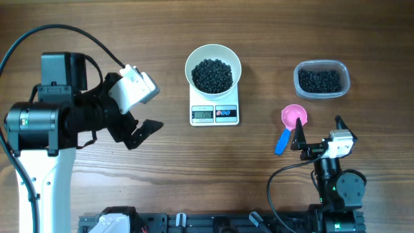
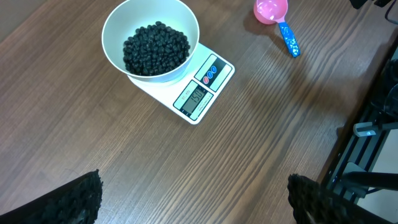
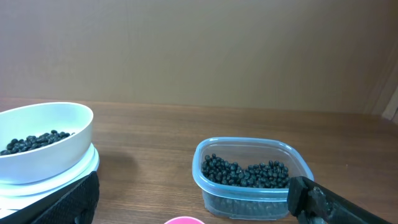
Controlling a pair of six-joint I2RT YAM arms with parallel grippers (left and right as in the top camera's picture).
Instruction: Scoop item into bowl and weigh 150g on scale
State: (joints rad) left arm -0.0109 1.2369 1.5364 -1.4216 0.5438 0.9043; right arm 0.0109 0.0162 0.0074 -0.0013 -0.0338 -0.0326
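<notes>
1. The desk (image 1: 162,188) is brown wood with a long grain. Behind it stands a plain beige wall (seen from the right wrist).
2. Mid-desk, the scale (image 1: 215,103) lies flat, its display and buttons on the near edge.
3. The bowl (image 1: 213,51) sits on the scale, with the item (image 1: 213,75) heaped in its bottom.
4. To the right, well apart, a clear tub (image 1: 297,80) holds more of the same black beads. A pink scoop (image 1: 293,117) with a blue handle lies on the desk in front of it.
5. The left arm (image 1: 39,123) is folded at the left side, wrist raised and angled toward the scale. Its jaws stand wide apart and hold nothing.
6. The right arm (image 1: 336,184) sits low at the near right edge, pointing away toward the tub. Its jaws are spread just as wide and empty, with the scoop just beside one finger.
</notes>
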